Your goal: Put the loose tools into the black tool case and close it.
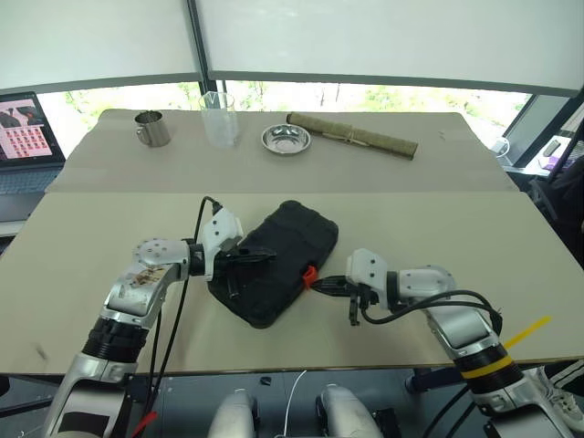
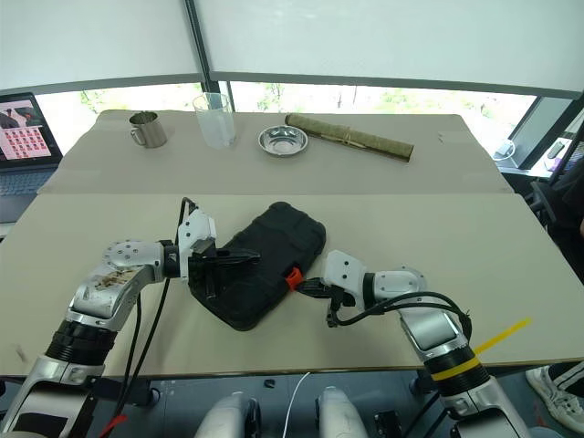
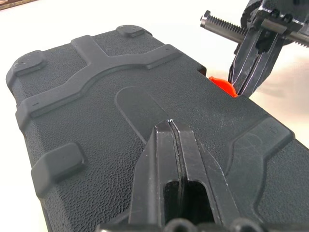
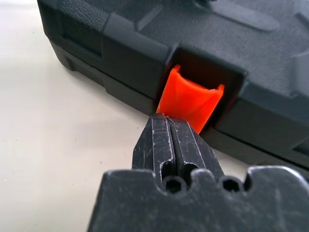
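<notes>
Now the black tool case (image 1: 278, 260) lies shut near the front edge of the table (image 1: 474, 246), with its lid down. No loose tools lie around it, so they are probably inside already. What seems left is the little orange latch (image 4: 189, 102) on the case's side.

That is likely why the two arms sit where they do. The left gripper (image 3: 171, 133) has its two black fingers pressed tight together, holding nothing. Its tip rests on top of the lid, as if to keep the case from sliding. The right gripper (image 4: 169, 121) is also pinched closed and empty. Its tip is right at the latch, touching or almost touching its lower edge, as if to push it home.

The case is hard plastic with a bumpy, grainy skin, raised ribs and small rounded feet. The latch is smooth and bright, curved like a tiny scoop.

Far behind the case, at the back of the table, stand a shiny metal mug (image 1: 152, 128), a clear cup (image 1: 219, 119), a round metal bowl (image 1: 286, 140) and a rolled olive mat (image 1: 353, 134).
</notes>
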